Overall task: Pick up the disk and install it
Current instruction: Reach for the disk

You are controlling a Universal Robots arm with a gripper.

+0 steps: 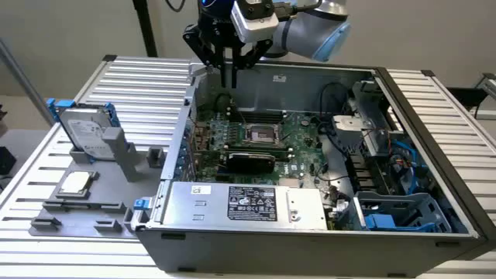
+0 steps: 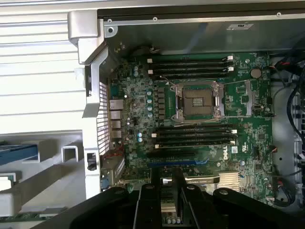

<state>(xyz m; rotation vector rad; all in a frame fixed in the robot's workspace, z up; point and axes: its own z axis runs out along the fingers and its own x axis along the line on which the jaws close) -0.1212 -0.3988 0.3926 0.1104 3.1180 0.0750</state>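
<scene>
Exterior view showed my hand (image 1: 229, 83) hovering above the motherboard (image 1: 256, 136) of the open computer case (image 1: 310, 250), fingers (image 1: 225, 70) slightly parted, holding nothing; the disk (image 1: 83, 131) stood upright in a grey holder (image 1: 118, 146) on the surface (image 1: 132, 75), well apart toward the exterior view's left; a good pick, I judged, needed wider fingers squared across its flat faces, clear of the blue rails (image 1: 109, 116).

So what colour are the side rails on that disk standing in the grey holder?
Bright blue rails on the silver-grey disk; the exterior view shows them best.
</scene>
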